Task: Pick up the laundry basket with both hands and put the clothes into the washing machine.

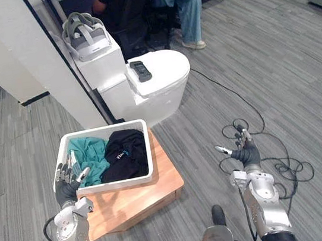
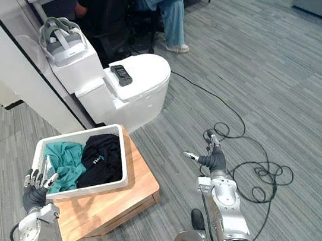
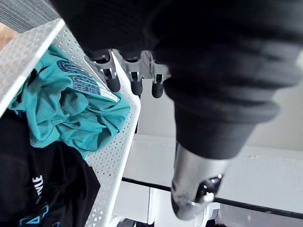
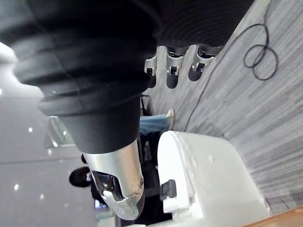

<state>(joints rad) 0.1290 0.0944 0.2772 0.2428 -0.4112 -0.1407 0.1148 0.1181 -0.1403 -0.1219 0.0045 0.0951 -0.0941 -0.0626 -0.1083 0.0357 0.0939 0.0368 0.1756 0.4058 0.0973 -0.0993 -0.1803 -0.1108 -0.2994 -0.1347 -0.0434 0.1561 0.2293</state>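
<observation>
Grey carpet: left hand, fingers straight, at the white laundry basket's near left corner; right hand, fingers spread, well apart to its right. The basket holds teal and black clothes on a low wooden stand before a toilet.

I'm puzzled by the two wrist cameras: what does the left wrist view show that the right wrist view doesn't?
Left wrist view: the left hand, open beside the white basket holding a teal shirt and a black garment. Right wrist view: the right hand, open, a white toilet and a seated person's leg. Both: the grey floor.
</observation>
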